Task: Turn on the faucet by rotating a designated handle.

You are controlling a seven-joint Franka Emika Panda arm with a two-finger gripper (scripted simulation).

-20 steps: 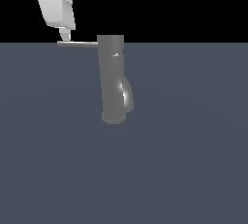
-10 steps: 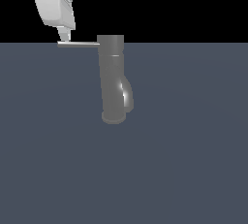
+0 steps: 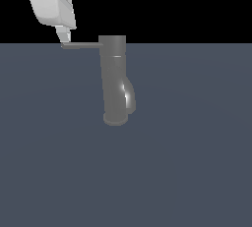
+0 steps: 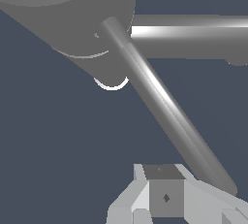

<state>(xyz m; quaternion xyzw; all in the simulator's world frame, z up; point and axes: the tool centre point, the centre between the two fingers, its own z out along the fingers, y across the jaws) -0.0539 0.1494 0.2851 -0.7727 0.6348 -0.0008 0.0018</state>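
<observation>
The dark grey faucet (image 3: 114,81) stands upright on its round base, with a shiny spout bulge low on the exterior view's right. Its thin grey handle (image 3: 81,45) sticks out level from the top toward the exterior view's left. My white gripper (image 3: 64,35) hangs above the handle's free end, its tip just over or touching the rod. The fingers look shut with nothing between them. The wrist view shows the handle (image 4: 164,106) running from the faucet (image 4: 72,14) top toward my gripper (image 4: 164,196), whose tip sits beside the rod's end.
A flat blue-grey floor (image 3: 187,162) spreads around the faucet, with black background above its far edge. Nothing else stands near the faucet.
My gripper has shifted slightly toward the exterior view's left and stays over the handle's end. The handle has turned slightly.
</observation>
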